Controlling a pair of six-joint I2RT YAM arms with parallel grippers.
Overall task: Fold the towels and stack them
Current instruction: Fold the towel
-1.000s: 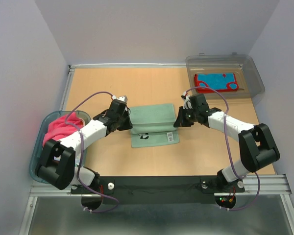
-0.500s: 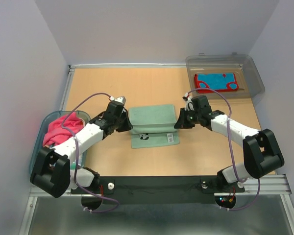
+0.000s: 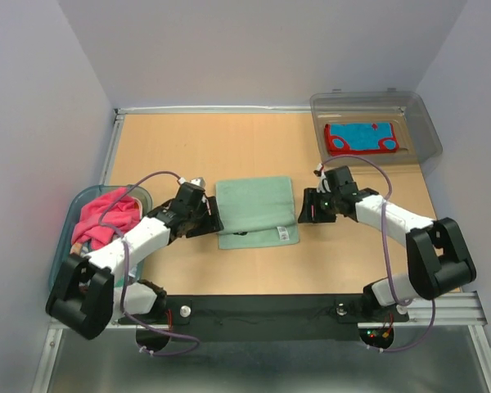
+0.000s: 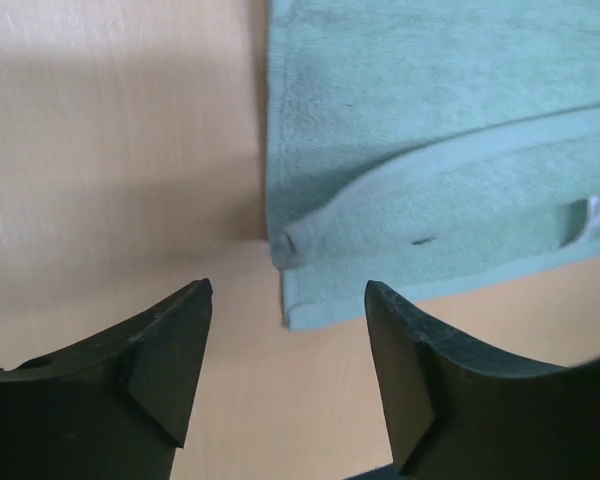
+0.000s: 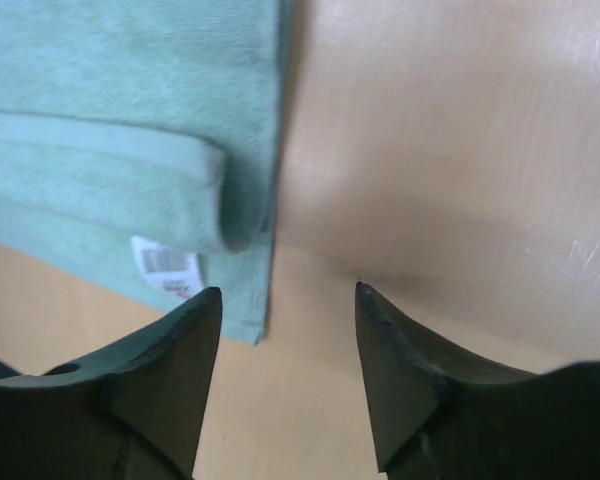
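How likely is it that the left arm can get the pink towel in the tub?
Probably yes: the pink towel lies uncovered in the tub beside that arm, whose end effector is open and empty.

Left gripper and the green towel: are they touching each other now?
Cannot tell. In the left wrist view the left gripper stands open over the corner of the green towel; one fingertip overlaps its edge, but no gap or contact shows plainly.
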